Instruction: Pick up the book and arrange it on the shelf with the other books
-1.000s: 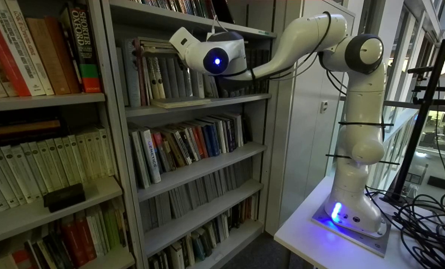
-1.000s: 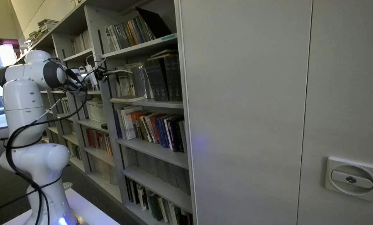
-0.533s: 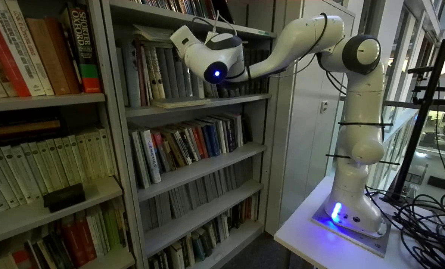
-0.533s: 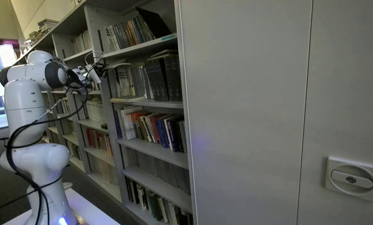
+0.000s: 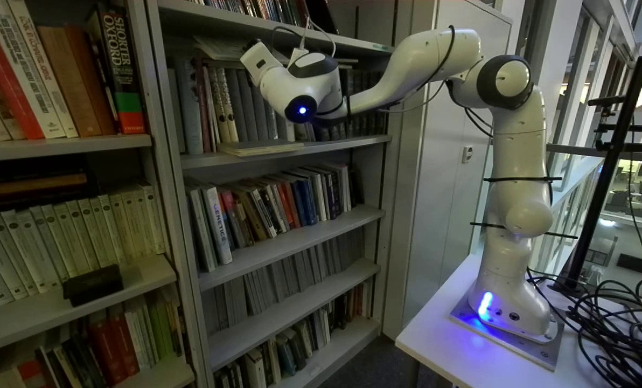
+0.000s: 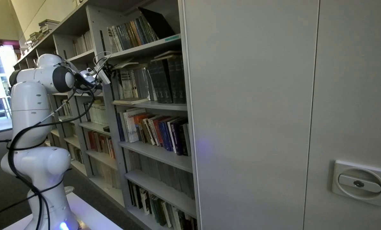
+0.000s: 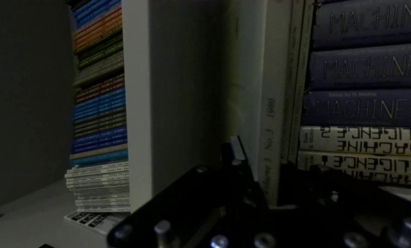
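Observation:
My gripper (image 7: pixel 262 165) is shut on a slim pale book (image 7: pixel 271 144), its spine marked "Volume 3 No. 3 1980". One finger (image 7: pixel 238 151) lies on its left cover; the other is mostly hidden. In both exterior views the held book (image 5: pixel 221 49) (image 6: pixel 125 65) lies nearly flat and slightly tilted above the other books (image 5: pixel 235 102), under the upper board. In an exterior view the gripper (image 6: pixel 111 71) is at the bookcase front. The shelf (image 6: pixel 168 106) carries the upright row. In the wrist view, turned sideways, "MACHINE INTELLIGENCE" spines (image 7: pixel 371 69) show beside flat slim books (image 7: pixel 303 86).
The upper board's front edge (image 7: pixel 140 103) is close to the held book, with journals (image 7: pixel 100 113) beyond it. Another pale book (image 5: pixel 259 148) lies flat on the shelf front. Dark thick volumes (image 6: pixel 173 80) stand at the right. A grey upright (image 6: pixel 105 105) borders the compartment.
My gripper has risen and tilted with the book, which moved from in front of the row to above it. Most recently, arm and book have shifted slightly right in an exterior view.

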You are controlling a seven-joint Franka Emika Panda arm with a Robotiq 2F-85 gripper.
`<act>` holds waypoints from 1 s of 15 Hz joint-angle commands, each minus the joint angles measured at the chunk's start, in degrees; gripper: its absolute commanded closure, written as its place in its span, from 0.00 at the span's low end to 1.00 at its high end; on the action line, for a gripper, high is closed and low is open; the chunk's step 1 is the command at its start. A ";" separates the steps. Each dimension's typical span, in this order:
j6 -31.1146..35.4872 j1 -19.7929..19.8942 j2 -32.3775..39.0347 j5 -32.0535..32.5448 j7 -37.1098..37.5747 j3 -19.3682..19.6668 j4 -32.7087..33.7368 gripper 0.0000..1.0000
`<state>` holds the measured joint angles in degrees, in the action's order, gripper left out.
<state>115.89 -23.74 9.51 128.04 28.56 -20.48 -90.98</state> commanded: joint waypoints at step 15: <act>13.96 1.26 6.23 -9.75 -13.40 1.50 18.13 0.97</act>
<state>127.24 -22.46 14.71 121.29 19.60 -19.34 -76.88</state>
